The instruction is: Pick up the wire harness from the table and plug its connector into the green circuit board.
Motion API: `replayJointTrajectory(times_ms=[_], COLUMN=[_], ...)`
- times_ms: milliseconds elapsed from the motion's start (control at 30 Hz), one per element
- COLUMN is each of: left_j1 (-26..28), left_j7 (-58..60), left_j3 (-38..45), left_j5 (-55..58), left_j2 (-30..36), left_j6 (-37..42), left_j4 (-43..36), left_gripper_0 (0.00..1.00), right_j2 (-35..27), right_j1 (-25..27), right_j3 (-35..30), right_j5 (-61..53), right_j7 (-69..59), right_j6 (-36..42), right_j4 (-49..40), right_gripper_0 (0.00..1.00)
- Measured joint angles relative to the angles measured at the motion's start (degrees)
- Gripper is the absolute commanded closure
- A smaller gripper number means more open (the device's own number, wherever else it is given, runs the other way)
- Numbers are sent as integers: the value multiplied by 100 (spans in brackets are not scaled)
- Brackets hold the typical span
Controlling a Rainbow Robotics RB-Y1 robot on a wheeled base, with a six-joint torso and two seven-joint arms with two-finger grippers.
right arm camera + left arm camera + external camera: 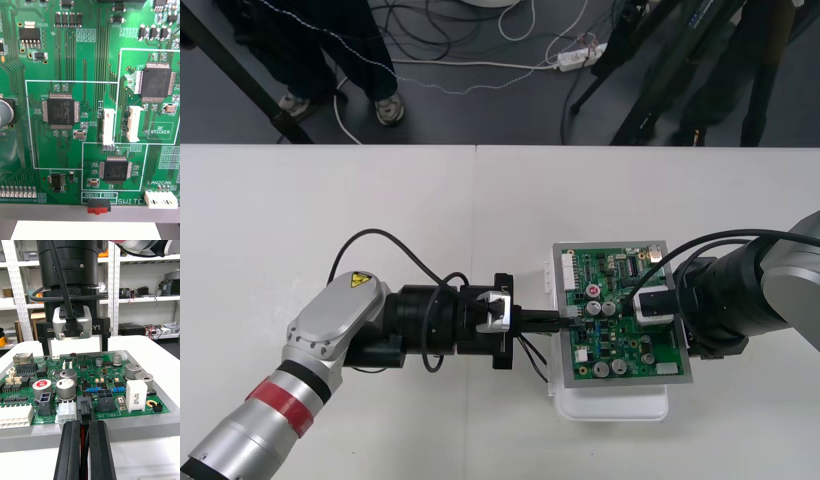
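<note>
The green circuit board lies on its white base at the table's right middle. My left gripper reaches the board's left edge. In the left wrist view it is shut on the harness's black plug, and red and black wires run back between the fingers. The plug stands at the board's edge beside a black socket; I cannot tell whether it is seated. Black wire loops hang below the gripper. My right gripper is down just beyond the board's right edge, its fingers apart and holding nothing.
The right wrist view looks straight down on the board, with chips and white sockets. Tall capacitors and a white block stand near the plug. Bare table lies to the left and behind the board.
</note>
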Motion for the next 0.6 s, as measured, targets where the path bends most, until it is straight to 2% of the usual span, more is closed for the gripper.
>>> replayJointTrajectory(times_ms=[100,133,200,233,600], left_j1=[3,3,4,5,58], left_j7=[0,0,0,0,0], left_j3=[-6,-12,-32,-35,-148], left_j5=[19,28,58,73,300], left_j2=[4,7,12,12,84], left_j6=[6,12,36,55,160], left_j4=[0,0,0,0,-11], left_gripper_0=[100,91,62,58,56], right_j2=[0,0,0,0,1], right_j1=[0,0,0,0,-2], right_j3=[0,0,0,0,0], right_j5=[0,0,0,0,-8], right_j7=[0,0,0,0,0], right_j6=[0,0,-6,-8,-10], right_j4=[0,0,0,0,-4], right_gripper_0=[0,0,0,0,0])
